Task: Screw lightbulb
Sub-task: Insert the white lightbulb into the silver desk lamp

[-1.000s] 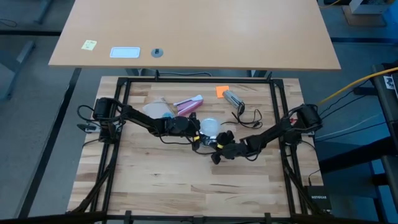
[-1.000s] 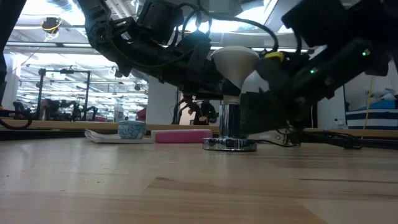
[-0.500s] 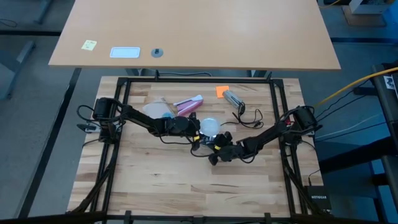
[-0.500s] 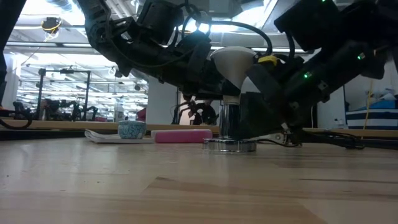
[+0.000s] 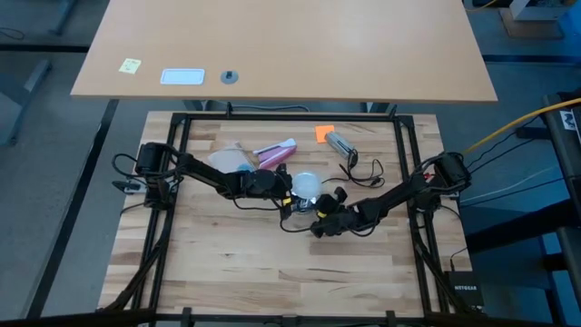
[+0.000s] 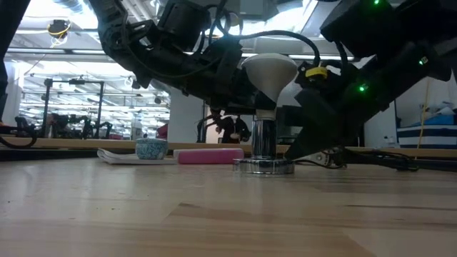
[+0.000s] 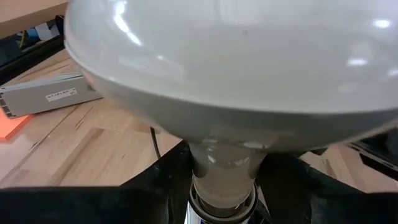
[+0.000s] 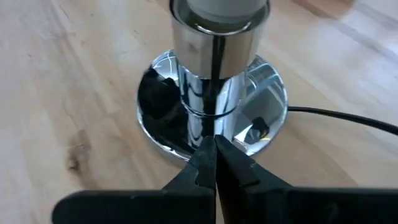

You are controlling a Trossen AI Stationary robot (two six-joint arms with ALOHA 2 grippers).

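**Bulb seated in its socket, both hands at the lamp**

High view: the two arms meet near the middle of the wooden worktop (image 5: 227,263). The lightbulb (image 5: 307,185) shows as a pale disc between them, with the left hand (image 5: 289,189) against its side and the right hand (image 5: 320,224) just beside the lamp's foot. Behind lie a pink-and-white tube (image 5: 275,153), an orange note (image 5: 324,133) and a grey box (image 5: 339,144) with a thin black cord.

Low view: the lightbulb (image 6: 269,73) stands upright with its neck in the chrome socket (image 6: 263,140), which rises from a round chrome base (image 6: 264,166) resting flat on the worktop. No gap shows between neck and socket.

Left wrist view: the bulb's frosted dome fills the picture. The left hand (image 7: 222,180) is partly open, its dark fingers (image 7: 161,177) clasping the bulb's narrow neck just above the socket.

Right wrist view: the right hand (image 8: 214,163) is fully closed, holding nothing, its tips together and moving close by the chrome base (image 8: 155,121).

Judgement: the bulb is started in the thread and looks well down. Whether it is fully tight cannot be told; perhaps a final turn and the release remain.
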